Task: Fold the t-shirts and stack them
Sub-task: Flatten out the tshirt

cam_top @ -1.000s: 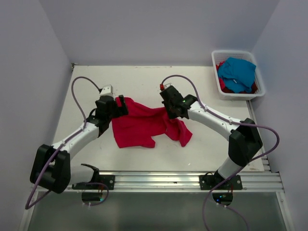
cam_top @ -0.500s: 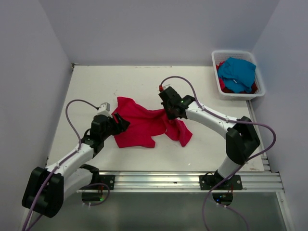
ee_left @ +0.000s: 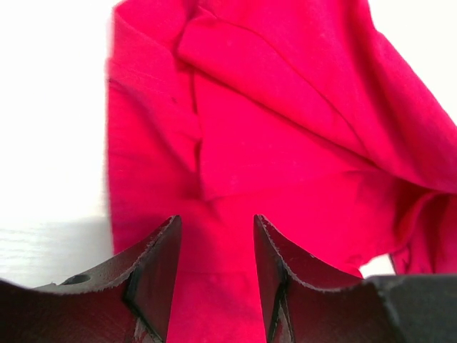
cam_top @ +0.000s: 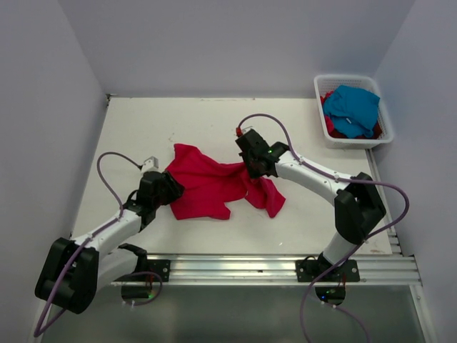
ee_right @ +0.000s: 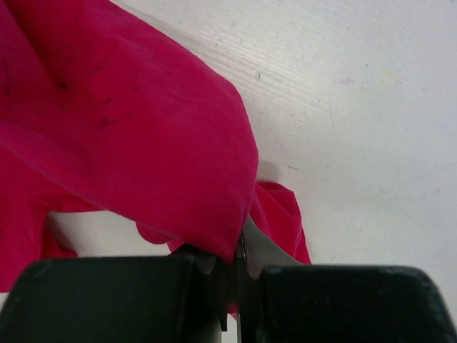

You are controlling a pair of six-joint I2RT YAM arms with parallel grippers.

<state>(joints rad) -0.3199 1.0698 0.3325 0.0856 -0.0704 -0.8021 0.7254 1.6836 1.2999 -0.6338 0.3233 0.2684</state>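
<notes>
Here, 1 red t-shirt (cam_top: 207, 189) lies crumpled on the white table (cam_top: 200, 121), stretched between the 2 grippers. The right gripper (cam_top: 251, 166) is clenched on it: in the right wrist view the jaws are pressed together with a fold of the shirt pinched between them, and the rest of the cloth hangs away ahead and to the left of the jaws. A smaller lobe of the same shirt lies just beyond the jaws on the right, against bare table.

The left gripper (cam_top: 171, 187) sits at the opposite edge of the shirt, low over the table. In the left wrist view its 2 fingers (ee_left: 161, 250) stand apart with a clear gap, and red cloth fills that gap and spreads out ahead of them – flat, with 1 long folded flap running diagonally ahead of them and to the right. Nothing is pinched; the jaws are released. To the left of these fingers the table is bare.

Well beyond the right gripper, off to its right in the far corner, stands 1 white basket (cam_top: 343, 76). It holds 1 turquoise t-shirt (cam_top: 351, 107) on top, with red cloth (cam_top: 330, 127) showing beneath – how many red shirts that is cannot be told.
</notes>
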